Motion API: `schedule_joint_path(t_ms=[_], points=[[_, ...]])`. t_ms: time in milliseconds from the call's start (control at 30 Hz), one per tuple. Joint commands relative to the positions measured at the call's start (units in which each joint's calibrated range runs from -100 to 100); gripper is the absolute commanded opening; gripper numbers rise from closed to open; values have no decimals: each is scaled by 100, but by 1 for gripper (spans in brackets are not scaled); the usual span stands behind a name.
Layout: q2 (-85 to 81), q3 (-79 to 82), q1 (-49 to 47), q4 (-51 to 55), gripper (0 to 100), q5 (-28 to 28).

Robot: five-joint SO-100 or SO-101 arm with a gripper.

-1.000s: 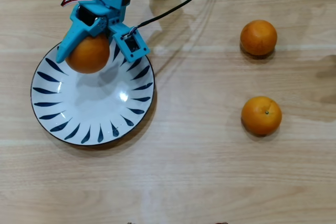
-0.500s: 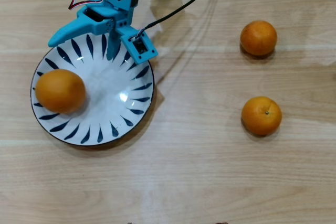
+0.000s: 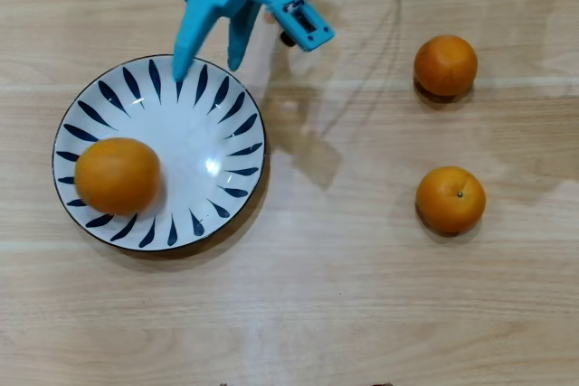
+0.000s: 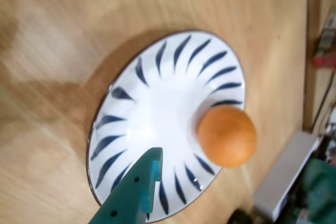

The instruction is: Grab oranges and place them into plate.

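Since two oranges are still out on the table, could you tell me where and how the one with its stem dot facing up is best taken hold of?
Grip that orange across its widest middle, coming straight down from above. It is round, sits alone on bare table with clear space all round, and the other loose orange lies well apart, so the open gripper can probably straddle it from any angle.

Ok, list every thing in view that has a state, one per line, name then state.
Orange in the plate: resting on the plate's left side in the overhead view, free of the gripper.
Upper right orange: on the table, untouched.
Lower right orange: on the table, stem dot up, untouched.
Plate: upright on the table, holding one orange.
Gripper: open, empty, above the plate's upper rim.
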Motion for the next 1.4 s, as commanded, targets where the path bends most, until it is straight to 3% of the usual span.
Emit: schedule_joint_path(t_ms=[0, 300, 367, 400, 500, 533, 567, 600, 800, 1033, 1367], points=[[-600, -25, -858, 123, 23, 19], [-879, -25, -3237, 725, 24, -677], [-854, -25, -3576, 312, 24, -797], [-761, 338, -3923, -796, 24, -860], [-566, 691, -4189, -1407, 24, -1257], [-515, 772, -4270, -1424, 24, -1612], [-422, 917, -4415, -1424, 24, -2396], [-372, 989, -4479, -1424, 24, -2694], [-186, 1098, -4770, -1424, 18, -3536], [-34, 1370, -4979, -1415, 35, -4487], [-8, 1967, -5382, -1484, 36, -5319]])
